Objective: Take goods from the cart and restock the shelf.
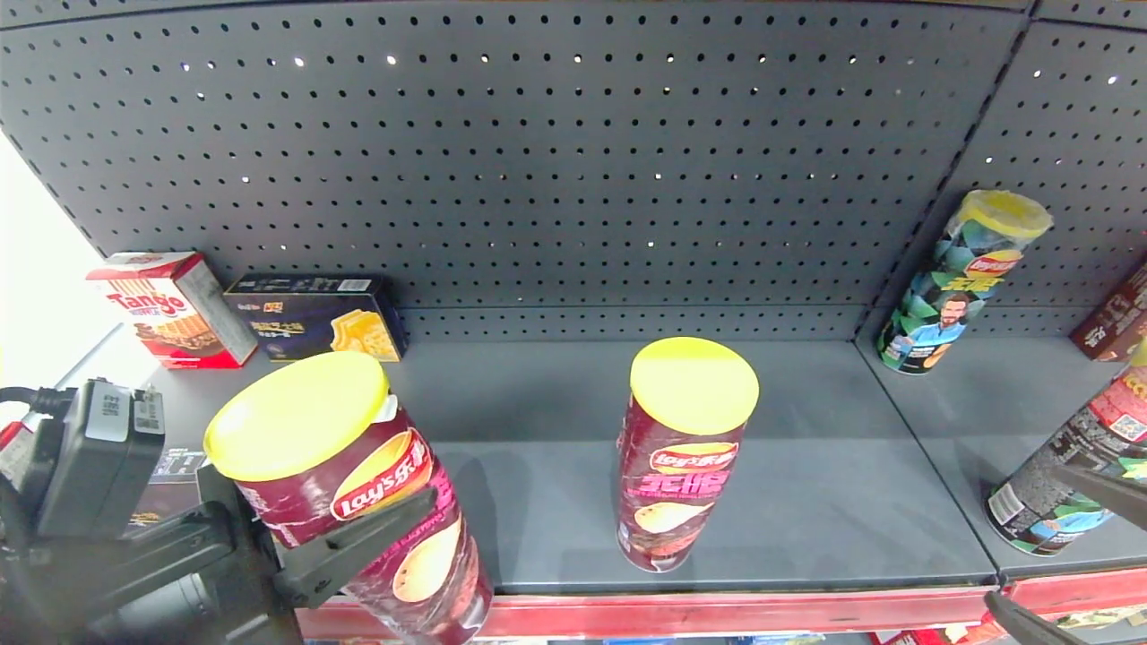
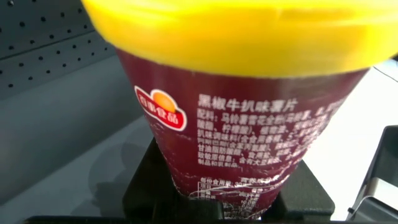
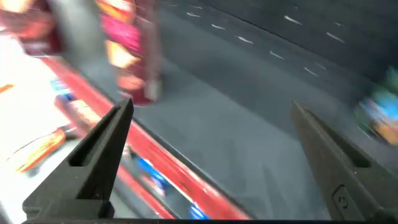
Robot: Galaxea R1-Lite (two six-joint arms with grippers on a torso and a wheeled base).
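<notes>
My left gripper (image 1: 309, 537) is shut on a maroon chip can with a yellow lid (image 1: 358, 493), tilted over the shelf's front left edge. The same held can (image 2: 249, 124) rises from my left gripper (image 2: 230, 202) in the left wrist view. A second maroon can (image 1: 681, 457) stands upright mid-shelf, near the front. My right gripper (image 1: 1071, 555) is open at the lower right, in front of the shelf edge. In the right wrist view the right gripper (image 3: 217, 155) has nothing between its fingers, and the standing maroon can (image 3: 130, 50) shows blurred beyond.
The grey shelf board (image 1: 538, 421) has a red front lip (image 1: 717, 614) and a pegboard back. A red wafer box (image 1: 170, 309) and a dark box (image 1: 318, 315) stand back left. A green can (image 1: 959, 287), a black-and-green can (image 1: 1066, 475) and a brown box (image 1: 1116, 322) occupy the right bay.
</notes>
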